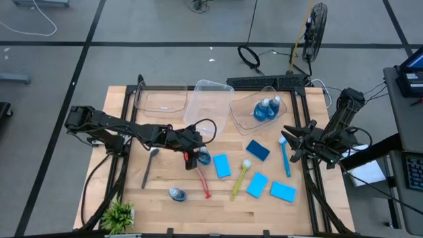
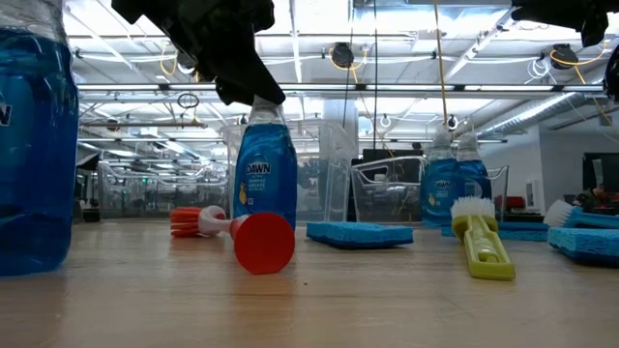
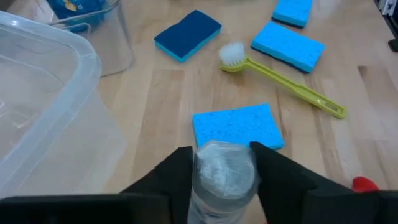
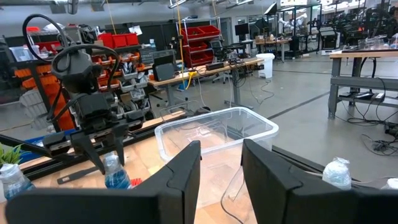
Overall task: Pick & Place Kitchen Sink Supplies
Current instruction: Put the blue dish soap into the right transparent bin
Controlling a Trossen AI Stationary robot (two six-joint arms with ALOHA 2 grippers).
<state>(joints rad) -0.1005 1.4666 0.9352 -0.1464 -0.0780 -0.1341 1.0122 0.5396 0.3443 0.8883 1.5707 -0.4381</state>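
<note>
My left gripper (image 1: 195,153) is shut on a clear bottle of blue liquid (image 2: 264,176) at mid-table. Another bottle (image 1: 177,194) stands near the front edge, and two bottles (image 1: 268,109) stand in the right-hand bin. Four blue sponges lie flat: (image 1: 221,165), (image 1: 258,150), (image 1: 256,185), (image 1: 283,192). The red brush (image 1: 200,180), yellow brush (image 1: 239,178), blue brush (image 1: 285,155) and grey spoon (image 1: 151,164) lie on the wood. My right gripper (image 1: 289,141) is only slightly open above the blue brush's head, touching nothing. My left gripper pinches the bottle's cap end (image 3: 224,167) between its two fingers (image 3: 177,177), coming slanting down from the table's left. The bottle stands upright below the fingers. Its base (image 2: 253,224) is at table level; I cannot tell whether it rests there or hangs just above.
Three clear bins sit along the far edge: (image 1: 160,100), (image 1: 211,106), (image 1: 246,114). A small green plant (image 1: 119,215) stands at the near left corner. The red brush's handle end (image 2: 263,242) lies just in front of the held bottle.
</note>
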